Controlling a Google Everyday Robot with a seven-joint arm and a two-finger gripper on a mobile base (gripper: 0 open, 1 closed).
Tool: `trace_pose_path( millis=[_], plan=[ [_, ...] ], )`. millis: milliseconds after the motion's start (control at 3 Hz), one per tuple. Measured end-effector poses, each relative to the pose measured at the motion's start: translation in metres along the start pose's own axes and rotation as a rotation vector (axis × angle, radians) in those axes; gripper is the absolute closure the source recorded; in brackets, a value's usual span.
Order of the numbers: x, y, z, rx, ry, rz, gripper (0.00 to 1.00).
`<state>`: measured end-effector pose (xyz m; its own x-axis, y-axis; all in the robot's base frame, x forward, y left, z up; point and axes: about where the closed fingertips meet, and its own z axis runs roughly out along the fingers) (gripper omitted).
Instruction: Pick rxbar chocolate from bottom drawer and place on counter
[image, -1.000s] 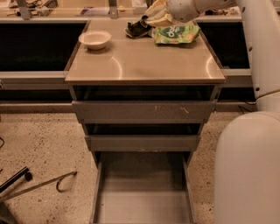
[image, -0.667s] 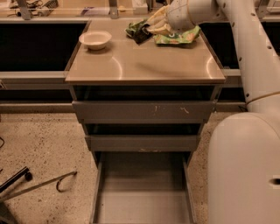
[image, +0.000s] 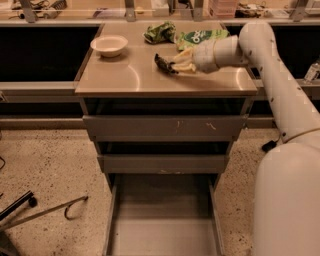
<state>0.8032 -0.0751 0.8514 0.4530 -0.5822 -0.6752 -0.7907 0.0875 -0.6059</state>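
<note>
The rxbar chocolate (image: 162, 63), a small dark bar, sticks out to the left of my gripper (image: 174, 66), which is shut on it. The pale fingers (image: 184, 61) hold the bar just over the middle right of the counter (image: 125, 77), low enough that I cannot tell whether it touches. The arm reaches in from the right. The bottom drawer (image: 162, 225) is pulled open below, and its grey floor shows nothing on it.
A white bowl (image: 109, 45) sits at the counter's back left. A crumpled green wrapper (image: 160, 32) and a larger green snack bag (image: 202, 36) lie at the back, behind the gripper. The two upper drawers (image: 162, 129) are shut. A metal frame (image: 45, 210) lies on the floor at the left.
The gripper with the dark bar has moved from the counter's back right, near the green bag, forward and lower, toward the middle of the counter.
</note>
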Motion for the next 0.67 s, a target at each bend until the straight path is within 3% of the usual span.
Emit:
trace_pose_path(
  millis=[333,667],
  plan=[
    [0.0066,0.0377,0.0258,-0.073,-0.015,0.029,0.86],
    [0.0054,0.0373,0.0266,-0.075,-0.014,0.027,0.62]
  ],
)
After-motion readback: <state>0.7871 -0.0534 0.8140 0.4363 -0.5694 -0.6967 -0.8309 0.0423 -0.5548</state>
